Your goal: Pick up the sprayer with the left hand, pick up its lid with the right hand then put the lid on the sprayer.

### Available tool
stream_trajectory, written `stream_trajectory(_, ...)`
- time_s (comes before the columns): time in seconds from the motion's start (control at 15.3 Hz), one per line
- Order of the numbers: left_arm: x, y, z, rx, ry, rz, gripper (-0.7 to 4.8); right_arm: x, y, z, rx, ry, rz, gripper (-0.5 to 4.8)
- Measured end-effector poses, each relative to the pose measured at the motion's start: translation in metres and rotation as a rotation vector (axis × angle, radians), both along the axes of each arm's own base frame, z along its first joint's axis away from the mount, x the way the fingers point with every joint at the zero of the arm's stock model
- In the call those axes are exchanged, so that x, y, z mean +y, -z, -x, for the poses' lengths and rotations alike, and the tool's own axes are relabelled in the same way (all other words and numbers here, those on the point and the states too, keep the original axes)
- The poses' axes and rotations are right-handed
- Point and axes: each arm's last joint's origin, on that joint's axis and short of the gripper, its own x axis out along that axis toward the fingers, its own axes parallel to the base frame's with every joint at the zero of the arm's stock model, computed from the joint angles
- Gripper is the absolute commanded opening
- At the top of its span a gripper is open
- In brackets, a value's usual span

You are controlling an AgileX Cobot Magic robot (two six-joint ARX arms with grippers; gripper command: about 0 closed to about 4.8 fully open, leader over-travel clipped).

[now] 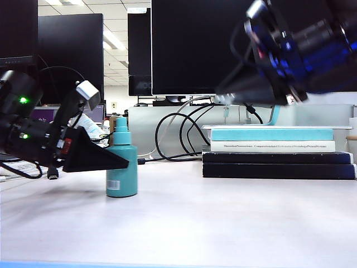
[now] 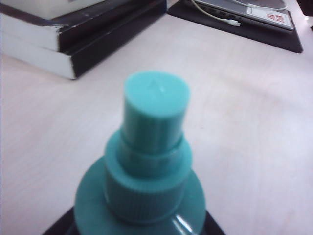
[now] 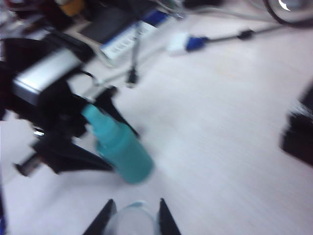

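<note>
Left gripper [image 1: 120, 163] brackets sprayer [image 1: 121, 167], grip unconfirmed; right gripper [image 3: 134, 215] holds lid [image 3: 131, 218] aloft. Next: clamp, lift, cap.

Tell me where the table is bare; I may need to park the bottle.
Bare table runs from the sprayer across to the book stack, and along the near edge. It is crowded around the sprayer: the left gripper straddles it. The right gripper, raised, pinches the lid.
</note>
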Motion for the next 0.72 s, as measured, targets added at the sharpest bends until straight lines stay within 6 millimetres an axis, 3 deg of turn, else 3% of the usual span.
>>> stream_trajectory(0.72, -0.033, 0.006, 0.01, 0.025, 0.148, 0.036, 2.63, 0.006, -0.012, 0.002, 0.037, -0.263, -0.084, 0.53)
